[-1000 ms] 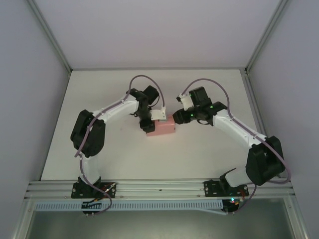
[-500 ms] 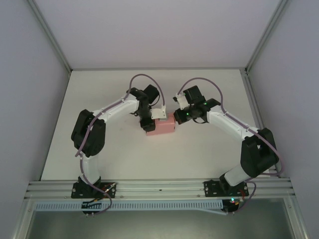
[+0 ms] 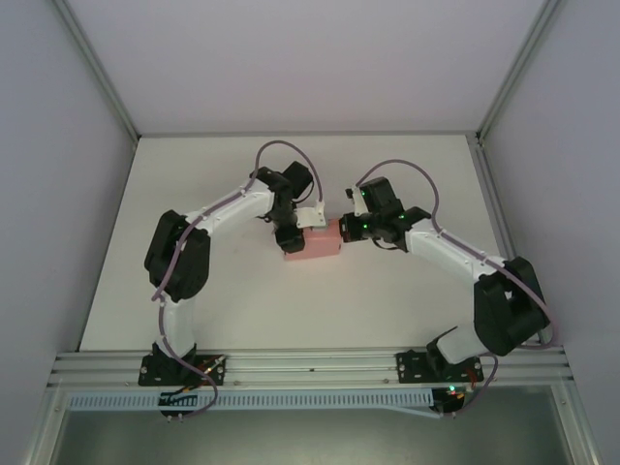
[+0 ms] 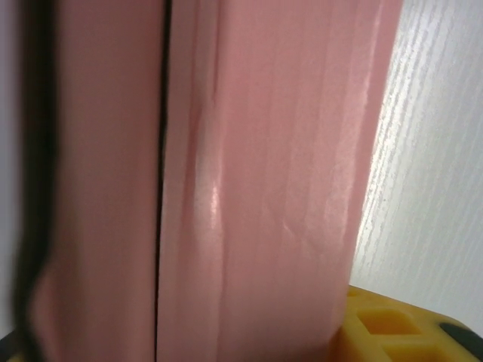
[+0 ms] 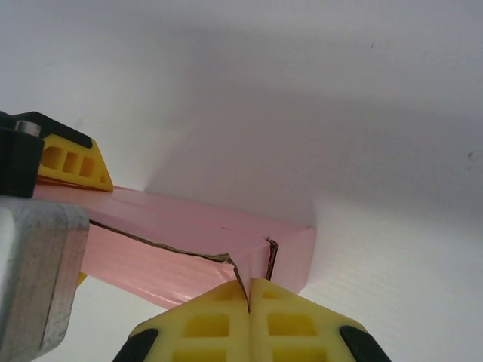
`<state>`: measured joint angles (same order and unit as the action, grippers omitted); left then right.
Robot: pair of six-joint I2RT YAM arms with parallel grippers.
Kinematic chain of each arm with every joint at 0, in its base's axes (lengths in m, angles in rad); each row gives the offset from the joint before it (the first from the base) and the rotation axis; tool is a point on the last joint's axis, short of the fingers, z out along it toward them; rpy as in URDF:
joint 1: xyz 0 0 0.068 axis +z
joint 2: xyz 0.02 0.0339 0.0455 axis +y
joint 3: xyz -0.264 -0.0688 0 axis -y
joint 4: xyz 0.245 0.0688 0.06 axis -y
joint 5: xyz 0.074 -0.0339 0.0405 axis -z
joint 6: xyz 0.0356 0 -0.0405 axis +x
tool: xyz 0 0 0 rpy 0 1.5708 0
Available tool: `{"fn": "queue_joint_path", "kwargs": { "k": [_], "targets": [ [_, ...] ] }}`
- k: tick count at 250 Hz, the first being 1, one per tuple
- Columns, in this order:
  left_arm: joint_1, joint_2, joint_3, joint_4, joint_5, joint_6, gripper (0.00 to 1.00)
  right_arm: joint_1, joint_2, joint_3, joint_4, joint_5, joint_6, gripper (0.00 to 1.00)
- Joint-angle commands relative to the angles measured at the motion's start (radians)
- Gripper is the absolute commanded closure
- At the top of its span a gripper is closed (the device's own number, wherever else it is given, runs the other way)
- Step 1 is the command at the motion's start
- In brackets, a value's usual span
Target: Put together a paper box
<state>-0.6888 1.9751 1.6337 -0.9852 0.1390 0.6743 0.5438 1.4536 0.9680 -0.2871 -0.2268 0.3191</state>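
The pink paper box stands as a small upright box at mid-table, between both grippers. My left gripper holds its left end. In the left wrist view the box's pink wall stands between the fingers, a yellow fingertip showing at lower right; the gripper is half open around it. My right gripper is at the box's right end. Its yellow fingertips are pressed together on a thin flap edge at the box corner; the gripper is shut there. The left gripper's yellow finger rests on the far end.
The white table spreads all round the box. White walls with metal corner posts enclose the back and sides. An aluminium rail runs along the near edge by the arm bases.
The right arm has turned its wrist and shut its gripper at the box's right end. The left arm and box shifted slightly towards the back.
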Motion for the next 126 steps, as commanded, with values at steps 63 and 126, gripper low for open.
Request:
{"fn": "queue_joint_path", "kwargs": {
  "k": [63, 126],
  "targets": [
    [0.005, -0.001, 0.035, 0.072, 0.004, -0.057, 0.4, 0.092, 0.009, -0.141, 0.046, 0.222, -0.02, 1.0],
    [0.005, -0.074, 0.007, 0.087, -0.004, -0.08, 0.24, 0.15, -0.003, -0.165, 0.064, 0.372, -0.023, 1.0]
  ]
}}
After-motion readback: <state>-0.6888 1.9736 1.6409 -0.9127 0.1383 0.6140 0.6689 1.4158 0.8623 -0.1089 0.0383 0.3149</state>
